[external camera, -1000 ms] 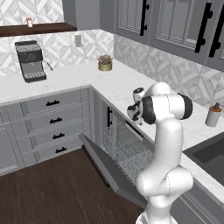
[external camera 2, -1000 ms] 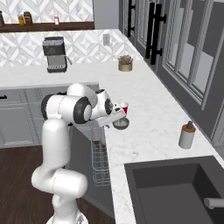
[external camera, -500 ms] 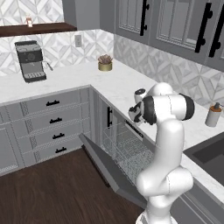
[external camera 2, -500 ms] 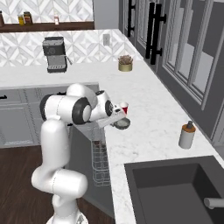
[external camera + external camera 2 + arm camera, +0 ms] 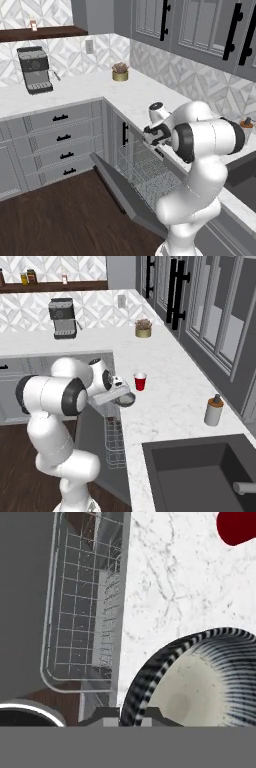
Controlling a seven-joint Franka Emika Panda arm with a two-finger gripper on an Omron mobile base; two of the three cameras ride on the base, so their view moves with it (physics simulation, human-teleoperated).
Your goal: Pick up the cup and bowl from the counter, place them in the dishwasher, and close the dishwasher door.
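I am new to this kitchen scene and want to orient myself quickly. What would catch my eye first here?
The white arm's claw grips the grey bowl by its rim at the edge of the counter, right above the dishwasher. The dishwasher door hangs open, wire racks showing. The red cup stands upright on the counter just beyond the bowl.

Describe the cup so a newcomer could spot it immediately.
Find the long white counter running from the sink toward the potted plant. Midway, just beyond the bowl at the robot's end effector, stands the cup: small, tapered, bright red, the counter's one red thing.
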